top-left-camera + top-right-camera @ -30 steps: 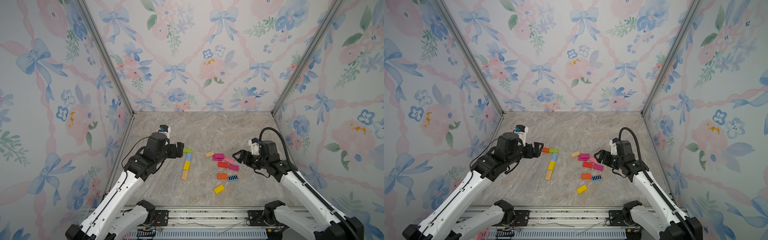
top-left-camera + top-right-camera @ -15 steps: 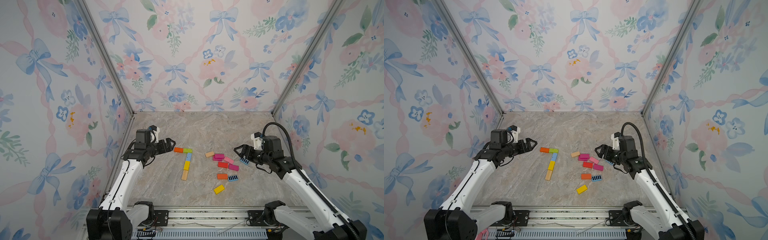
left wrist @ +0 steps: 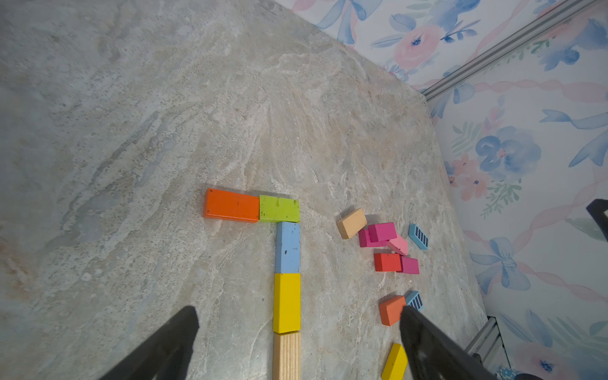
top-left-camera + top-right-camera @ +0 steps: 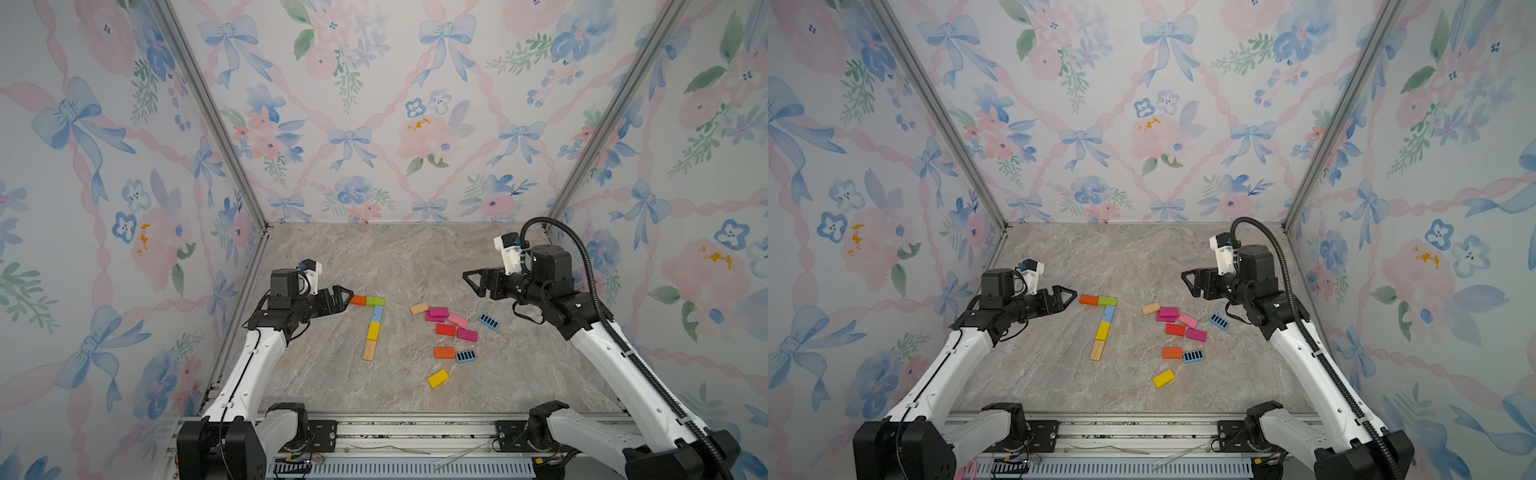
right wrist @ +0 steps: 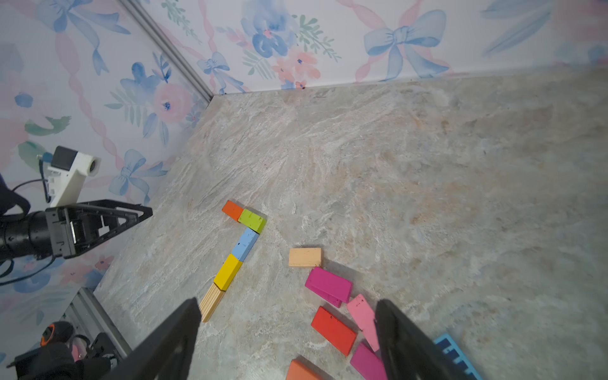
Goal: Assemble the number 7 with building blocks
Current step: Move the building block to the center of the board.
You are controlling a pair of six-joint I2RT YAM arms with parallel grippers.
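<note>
Five building blocks lie end to end as the number 7 point(image 4: 376, 314) on the worktop point(image 4: 407, 257): the orange block point(image 4: 358, 300) butts against the green block point(image 4: 375, 301), and the stem runs from the green block toward the robot. A second ago the left end effector point(image 4: 345, 299) covered the orange block; it has drawn back, released and empty. The right end effector point(image 4: 470, 284), also released, has lifted off the spare blocks point(image 4: 446, 329) on the green block's other side. The figure looks finished.

Number 7 point(image 4: 1103, 330) — orange block point(image 4: 358, 300), green block point(image 4: 375, 301), light blue block point(image 4: 377, 313), yellow block point(image 4: 373, 331), lined wood block point(image 4: 369, 350). Loose blocks point(image 4: 444, 353): tan point(image 4: 419, 308), magenta point(image 4: 438, 311), pink point(image 4: 457, 320), red point(image 4: 446, 330), black-striped blue point(image 4: 466, 356). Table point(image 4: 415, 257) grey-beige marble — walls point(image 4: 374, 104) floral, blue bows, pink ribbons.
</note>
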